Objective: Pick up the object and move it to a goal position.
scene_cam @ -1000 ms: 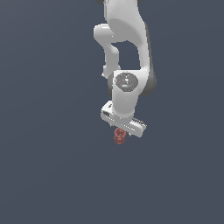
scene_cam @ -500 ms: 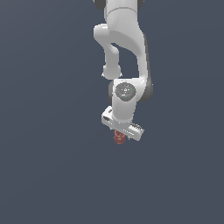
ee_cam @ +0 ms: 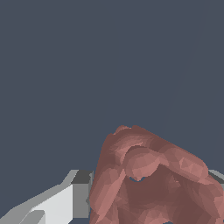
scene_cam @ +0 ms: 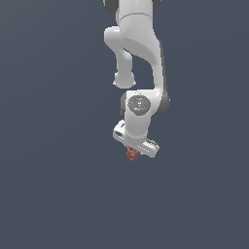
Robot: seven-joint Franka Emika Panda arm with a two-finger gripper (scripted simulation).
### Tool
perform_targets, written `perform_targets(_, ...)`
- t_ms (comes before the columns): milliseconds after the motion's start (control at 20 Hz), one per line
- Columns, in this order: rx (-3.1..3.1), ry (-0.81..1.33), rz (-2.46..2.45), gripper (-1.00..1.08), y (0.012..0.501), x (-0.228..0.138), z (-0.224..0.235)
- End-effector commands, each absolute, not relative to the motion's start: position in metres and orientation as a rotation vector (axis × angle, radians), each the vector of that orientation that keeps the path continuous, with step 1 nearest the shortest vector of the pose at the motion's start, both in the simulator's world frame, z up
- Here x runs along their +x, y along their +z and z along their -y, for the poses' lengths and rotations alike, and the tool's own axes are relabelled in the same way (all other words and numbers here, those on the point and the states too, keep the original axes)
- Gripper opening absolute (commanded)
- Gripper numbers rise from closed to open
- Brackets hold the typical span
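Exterior view: Though half hidden, the dark-red lumpy object [scene_cam: 132,153] sits directly under the white gripper [scene_cam: 134,151], much narrower than it; whether it rests on anything cannot be told.
Wrist view: The object [ee_cam: 148,175] fills the space beside one grey finger [ee_cam: 81,194]; the fingers seem clenched on it.
Handling: Probably light, rigid; its knobby surface could twist, so its narrower waist looks safest.
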State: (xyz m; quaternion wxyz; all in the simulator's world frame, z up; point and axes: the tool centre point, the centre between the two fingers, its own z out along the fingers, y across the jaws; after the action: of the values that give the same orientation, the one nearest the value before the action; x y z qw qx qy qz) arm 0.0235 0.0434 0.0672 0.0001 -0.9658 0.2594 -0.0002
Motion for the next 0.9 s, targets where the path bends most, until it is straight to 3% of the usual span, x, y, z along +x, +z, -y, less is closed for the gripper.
perform_targets(0,-3.034,0.0,-0.815,-1.0,0.067,0.023,-0.043)
perform_targets(450,-3.034,-0.001,-0.815,-1.0,0.072,0.023,-0.04)
perform_targets(850,-3.033,0.0,-0.816,-1.0,0.114,0.025,-0.015)
